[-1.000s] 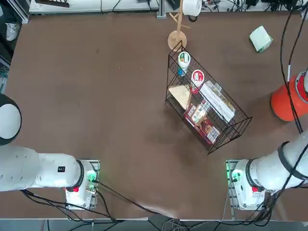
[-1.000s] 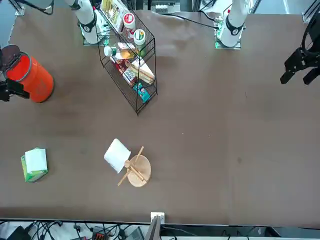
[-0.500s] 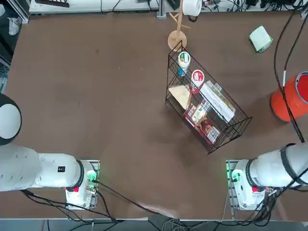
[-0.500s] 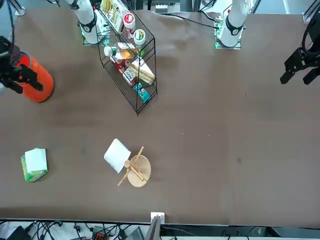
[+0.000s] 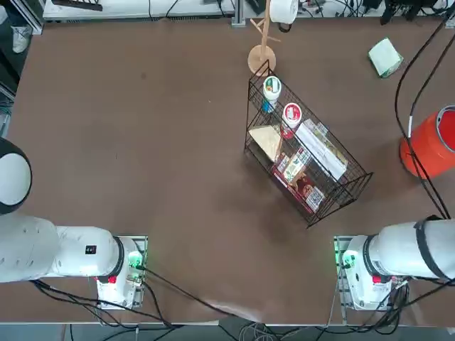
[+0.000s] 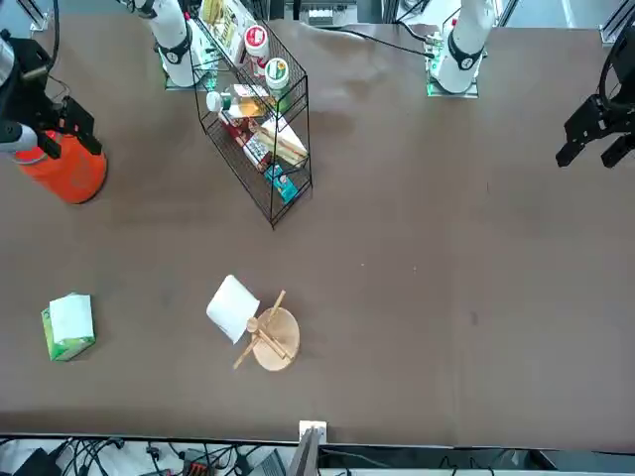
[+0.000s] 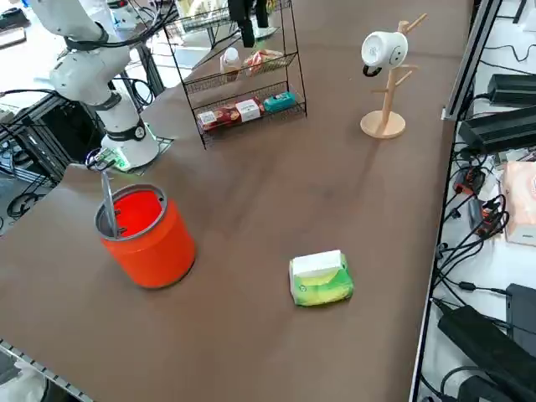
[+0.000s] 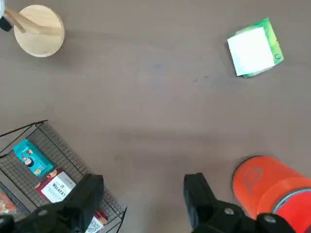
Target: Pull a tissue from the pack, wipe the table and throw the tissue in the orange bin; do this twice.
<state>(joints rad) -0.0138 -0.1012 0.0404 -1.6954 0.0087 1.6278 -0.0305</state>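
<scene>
Light-green pack (image 7: pixel 320 279) (paler whitish top face), bright orange-red bin (image 7: pixel 147 225), matte dark-brown table (image 5: pixel 142 142), black wire basket (image 5: pixel 306 160), black right gripper (image 8: pixel 143 204)

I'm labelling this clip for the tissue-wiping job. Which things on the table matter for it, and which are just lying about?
For the job:
- the pack
- the table
- the orange bin
- the right claw, open, high above the table near the bin

Just lying about:
- black wire basket of snacks
- wooden mug stand with a white mug
</scene>
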